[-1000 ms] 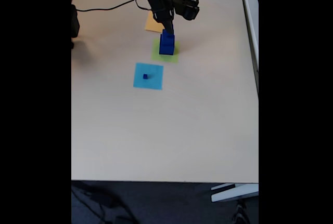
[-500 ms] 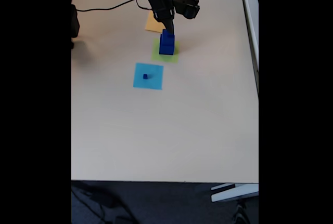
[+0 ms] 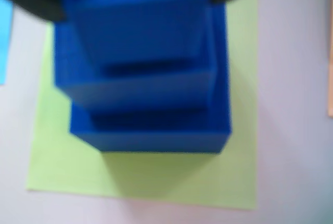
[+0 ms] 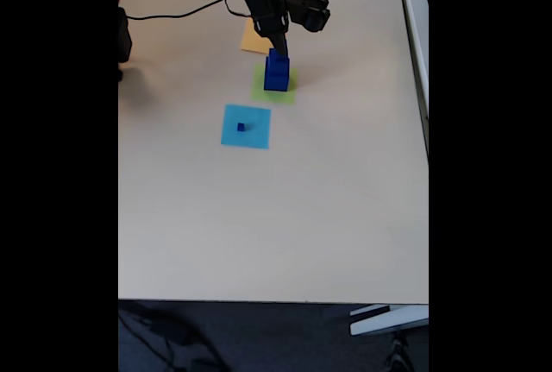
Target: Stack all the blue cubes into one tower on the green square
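Setting the third cube on the tower

My gripper (image 4: 277,49) sits at the top of three stacked blue cubes (image 3: 148,78) on the green square (image 3: 67,177); my fingers are clamped on the top cube. I judge I should part them gently and lift straight up. The tiny cube (image 4: 241,127) waits on the light blue square (image 4: 256,135).

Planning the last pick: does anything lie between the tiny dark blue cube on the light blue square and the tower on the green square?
Nothing visible does. The tiny dark blue cube sits on the flat light blue square; only bare beige table separates it from the dark blue cube tower on the pale green square.
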Robot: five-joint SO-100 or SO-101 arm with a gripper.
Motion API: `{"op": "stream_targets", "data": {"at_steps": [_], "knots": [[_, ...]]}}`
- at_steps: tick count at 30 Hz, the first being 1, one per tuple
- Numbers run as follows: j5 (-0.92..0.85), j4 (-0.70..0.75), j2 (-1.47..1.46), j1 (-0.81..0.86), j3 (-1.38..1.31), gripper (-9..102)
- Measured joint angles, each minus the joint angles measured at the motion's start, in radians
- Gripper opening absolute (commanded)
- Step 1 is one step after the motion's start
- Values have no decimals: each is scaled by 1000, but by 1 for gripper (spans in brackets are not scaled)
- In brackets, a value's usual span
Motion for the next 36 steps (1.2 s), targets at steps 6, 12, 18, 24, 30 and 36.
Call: {"op": "stream_targets", "data": {"at_steps": [6, 12, 18, 24, 30, 36], "knots": [[-6, -2, 0, 3, 3, 3], [-12, -3, 0, 3, 3, 9], [-12, -3, 0, 6, 6, 13], [-25, -3, 0, 5, 6, 14], [-34, -3, 0, 5, 6, 14], [-48, -3, 0, 5, -8, 17]]}}
